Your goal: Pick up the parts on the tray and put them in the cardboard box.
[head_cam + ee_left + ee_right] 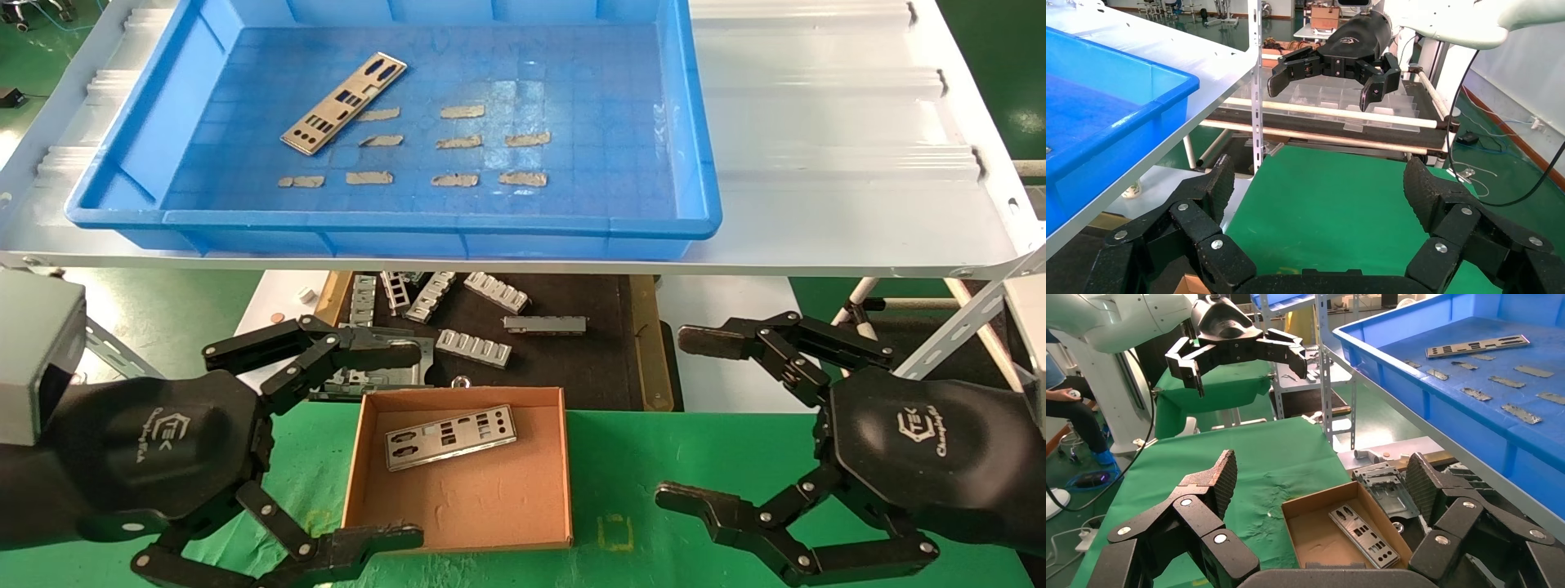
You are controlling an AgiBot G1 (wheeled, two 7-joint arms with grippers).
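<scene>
The blue tray (409, 222) sits on a raised white shelf; one silver part (343, 104) lies at an angle in its far left area. Below, on the green cloth, the cardboard box (482, 506) holds another part (451, 437), also seen in the right wrist view (1361, 534) inside the box (1315, 539). My left gripper (409, 445) hovers open over the box's left side, holding nothing. To the right of the box my right gripper (682, 418) is open and empty. The tray (1413, 373) and its part (1476, 346) show in the right wrist view.
Tan tape strips (462, 112) dot the tray floor. A black mat (572, 359) with several grey ribbed brackets (474, 347) lies under the shelf behind the box. The white shelf (817, 163) overhangs the work area, with its support posts (1257, 92) nearby.
</scene>
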